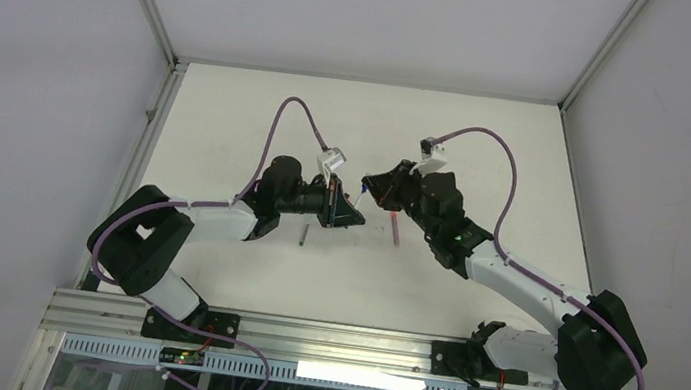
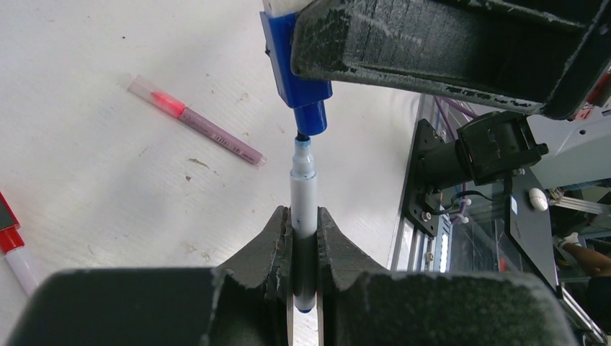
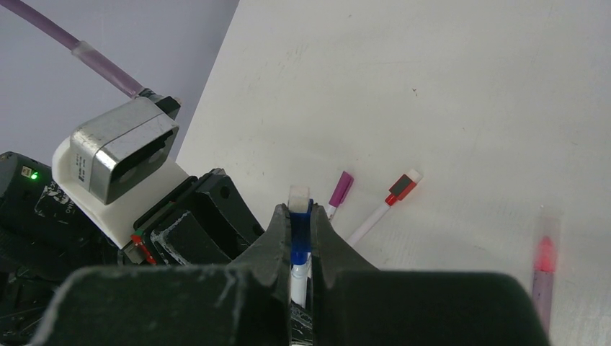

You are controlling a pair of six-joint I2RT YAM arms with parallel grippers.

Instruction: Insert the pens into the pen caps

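Out over the middle of the white table (image 1: pixel 230 119) the two arms meet nose to nose. The left gripper (image 2: pixel 304 216) has its jaws clamped tight on a pen with a pale grey barrel (image 2: pixel 302 184). The barrel runs straight up the slot between the two dark fingers, and its front part with the dark blue tip sticks out beyond them. Its rear end shows down inside the jaws.

The right gripper (image 3: pixel 300 216) is pinched on the blue pen cap (image 2: pixel 297 79). From its own wrist view the cap sits upright between the fingertips, with its white end poking out past them. The cap's narrow round mouth points at the pen. The pen's tip sits right at the rim of that mouth, a shade toward one edge. I cannot tell whether it has entered, but the pen's collar and barrel are plainly outside.

Down on the tabletop a pinkish pen (image 2: pixel 209 130) lies flat, with a red glow at one end. A magenta-capped pen (image 3: pixel 340 189) and a white pen with a red-and-black end (image 3: pixel 393 194) lie side by side near each other.
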